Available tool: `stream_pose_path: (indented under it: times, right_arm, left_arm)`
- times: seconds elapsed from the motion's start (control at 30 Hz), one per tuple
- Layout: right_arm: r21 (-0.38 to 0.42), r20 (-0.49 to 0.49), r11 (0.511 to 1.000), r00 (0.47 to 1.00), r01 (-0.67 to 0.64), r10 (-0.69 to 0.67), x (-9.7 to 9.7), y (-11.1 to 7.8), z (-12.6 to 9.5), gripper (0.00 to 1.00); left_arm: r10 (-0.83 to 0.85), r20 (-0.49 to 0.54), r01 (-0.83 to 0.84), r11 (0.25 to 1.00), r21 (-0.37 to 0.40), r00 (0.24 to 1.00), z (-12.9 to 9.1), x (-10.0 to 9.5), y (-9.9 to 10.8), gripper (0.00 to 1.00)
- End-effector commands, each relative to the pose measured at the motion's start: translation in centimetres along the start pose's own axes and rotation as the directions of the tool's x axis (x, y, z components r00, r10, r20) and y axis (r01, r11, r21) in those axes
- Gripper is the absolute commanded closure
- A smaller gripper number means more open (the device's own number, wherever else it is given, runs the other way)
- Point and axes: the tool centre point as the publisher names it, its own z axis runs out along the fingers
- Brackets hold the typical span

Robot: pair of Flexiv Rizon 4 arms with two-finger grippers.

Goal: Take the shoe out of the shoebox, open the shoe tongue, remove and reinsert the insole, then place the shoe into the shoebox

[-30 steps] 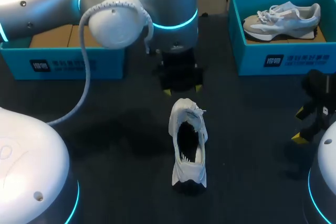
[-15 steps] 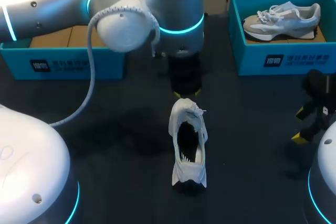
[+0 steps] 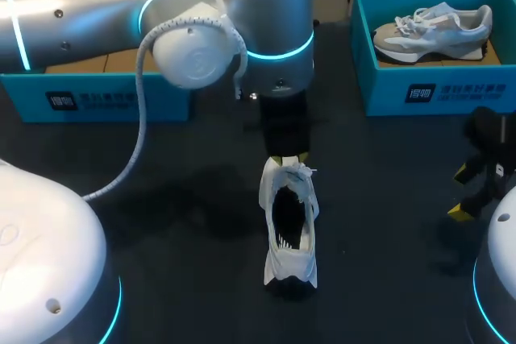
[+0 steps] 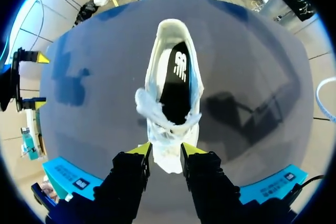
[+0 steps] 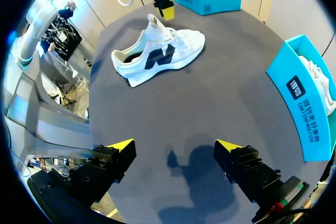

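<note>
The left arm has swung in from 10 o'clock and come down over the past second, so the left tool (image 3: 288, 158) now sits right at the 12 o'clock end of the white shoe (image 3: 289, 223), where a moment ago it hung farther back toward the boxes. The shoe has not shifted. It lies alone in the middle of the desk (image 3: 201, 199), toe toward 12 o'clock and heel toward 6 o'clock, already out of its box. In the left wrist view the left tool (image 4: 164, 151) has its fingers set narrow, with the forefoot showing between the two yellow tips and the crumpled tongue (image 4: 155, 114) just ahead of them. Whether the tips touch the fabric I cannot tell, and from the right wrist view they look to be just above it. The dark insole (image 4: 176, 85) is in place inside the shoe. This approach probably sets up a pinch on the tongue to pull it open, so the task is at an early stage. The right tool (image 3: 461, 192) rests well apart at 3 o'clock, fingers wide and holding nothing. A blue shoebox (image 3: 387, 94) at 1 o'clock holds a grey shoe (image 3: 435, 28), and another blue box (image 3: 121, 101) stands at 10 o'clock
</note>
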Motion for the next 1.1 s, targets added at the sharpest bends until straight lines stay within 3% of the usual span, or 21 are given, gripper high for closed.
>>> stream_pose_path:
  times: [0.03,0.43,0.63,0.8,0.97,1.1]
  right_arm:
    - [0.002,0.002,1.0,1.0,-0.001,0.001,0.1,0.0,0.1,0.0]
    - [0.002,0.002,1.0,1.0,-0.001,0.001,0.1,0.0,0.1,0.0]
    - [0.002,0.002,1.0,1.0,-0.001,0.001,0.1,0.0,0.1,0.0]
    - [0.002,0.002,1.0,1.0,-0.001,0.001,0.1,0.0,0.1,0.0]
    - [0.002,0.002,1.0,1.0,-0.001,0.001,0.1,0.0,0.1,0.0]
    - [0.002,0.002,1.0,1.0,-0.001,0.001,0.1,0.0,0.1,0.0]
  left_arm:
    - [0.011,0.001,-0.011,0.999,0.035,1.0,0.3,0.2,-0.5,0.67]
    - [0.039,-0.017,-0.037,0.992,0.122,0.999,1.5,1.3,-4.0,0.65]
    - [0.053,-0.028,-0.049,0.991,0.125,0.998,2.0,1.7,-5.4,0.67]
    - [0.059,-0.034,-0.055,0.991,0.123,0.998,1.7,1.5,-5.5,0.66]
    - [0.043,0.006,-0.043,0.995,0.085,0.999,-0.6,0.9,-4.2,0.66]
    - [0.034,0.005,-0.035,0.996,0.081,0.999,-0.9,0.0,-3.3,0.68]
